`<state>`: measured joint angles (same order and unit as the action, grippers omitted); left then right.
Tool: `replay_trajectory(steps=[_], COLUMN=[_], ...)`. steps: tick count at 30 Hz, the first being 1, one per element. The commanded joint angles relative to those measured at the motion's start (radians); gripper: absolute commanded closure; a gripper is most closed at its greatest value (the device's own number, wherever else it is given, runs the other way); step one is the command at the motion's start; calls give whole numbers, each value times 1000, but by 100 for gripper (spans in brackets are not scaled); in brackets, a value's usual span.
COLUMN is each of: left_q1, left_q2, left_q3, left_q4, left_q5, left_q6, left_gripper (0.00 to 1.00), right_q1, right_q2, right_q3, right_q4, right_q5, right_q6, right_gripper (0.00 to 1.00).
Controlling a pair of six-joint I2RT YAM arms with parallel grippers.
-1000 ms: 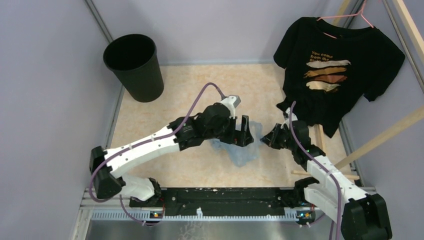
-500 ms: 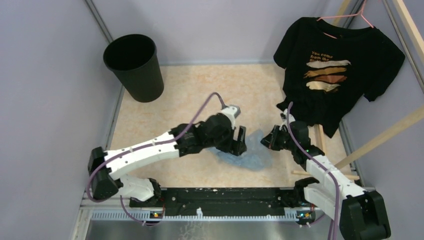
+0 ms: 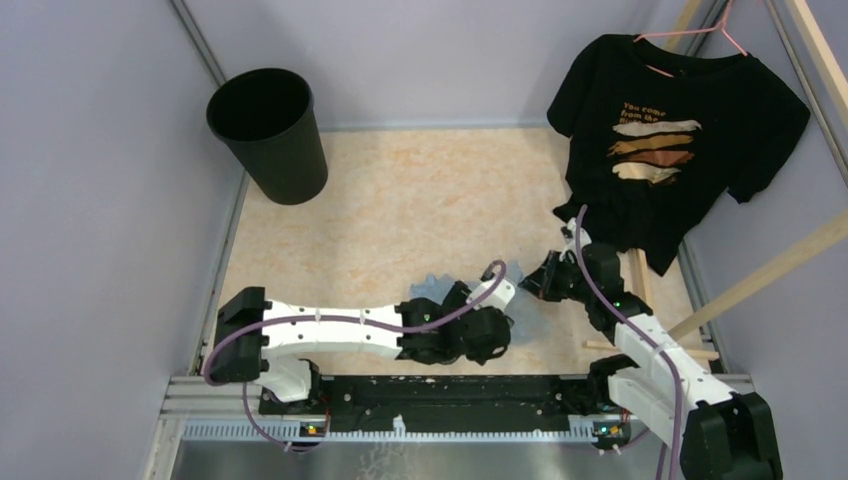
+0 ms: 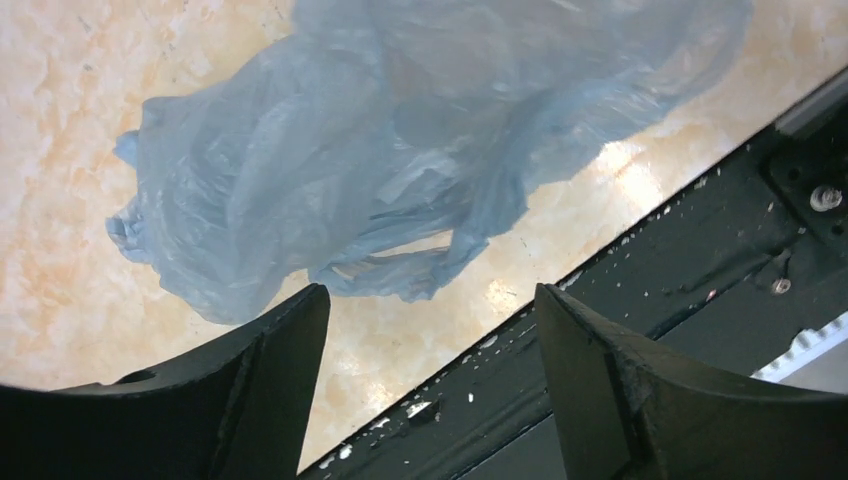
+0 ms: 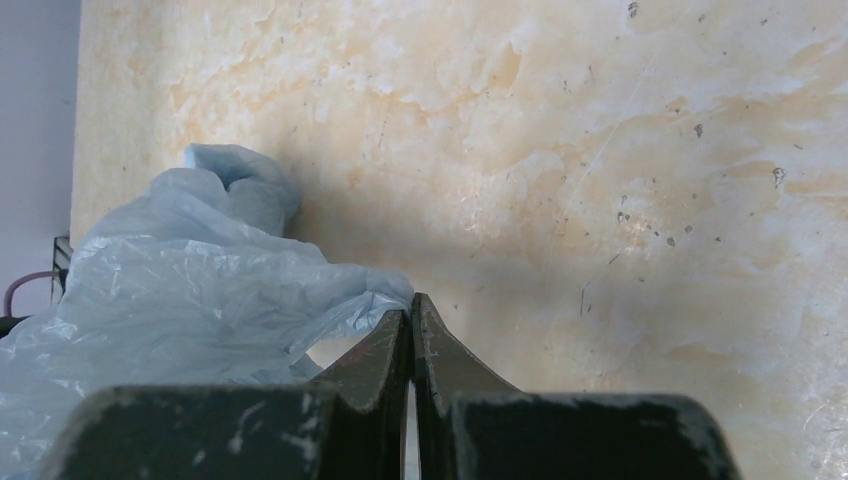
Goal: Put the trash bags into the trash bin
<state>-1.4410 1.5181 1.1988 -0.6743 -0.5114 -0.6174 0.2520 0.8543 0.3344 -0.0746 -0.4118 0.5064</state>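
Left claw [image 4: 430, 295] apart over trash bag [image 4: 380, 150]; right claw [image 5: 411, 300] together at its edge; trash bin [image 3: 292, 165] well apart.

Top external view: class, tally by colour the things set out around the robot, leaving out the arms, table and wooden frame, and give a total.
Black: 2 (trash bin, T-shirt)
Light blue: 1 (plastic bag)
Pink: 1 (hanger)
Total: 4

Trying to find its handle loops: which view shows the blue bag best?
Left wrist: the trash bag spreads across the frame, loops visible. Right wrist shows one crumpled side; top external, only slivers.
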Motion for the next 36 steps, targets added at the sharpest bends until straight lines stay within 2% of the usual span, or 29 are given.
replay_trajectory(steps=[1,3,6,9,14,18,21,26,28,34,36], left_q1=[-93,-110,-115,-116,-128,-127,-125,-113,-112,-113,-110], left_q2=[38,61,89,141,179,218,266,310,308,176,96], left_q3=[39,73,67,63,40,26,62,73,72,68,61], left_q4=[-21,-44,26,26,-26,-44,-104,-148,-185,-317,-382], left_q5=[-153,-188,-180,-199,-283,-366,-422,-433,-437,-426,-431], left_q6=[13,-13,43,36,-61,-111,-166,-217,-254,-349,-404], left_gripper=[24,27,28,28,18,18,28,46,58,86,91], right_q1=[-14,-14,-13,-14,-14,-14,-14,-14,-14,-14,-24], right_q2=[-12,0,-7,-27,-43,-53,-55,-59,-63,-65,-64], right_q3=[-10,-2,14,21,9,-4,-13,-13,-10,48,102], right_q4=[48,43,22,7,9,18,28,23,16,-67,-143], right_q5=[-27,-51,-60,-56,-95,-112,-129,-130,-123,-23,48], right_q6=[11,15,19,33,71,94,108,112,112,55,32], right_gripper=[100,100,100,100,100,100,100,100,100,100,100])
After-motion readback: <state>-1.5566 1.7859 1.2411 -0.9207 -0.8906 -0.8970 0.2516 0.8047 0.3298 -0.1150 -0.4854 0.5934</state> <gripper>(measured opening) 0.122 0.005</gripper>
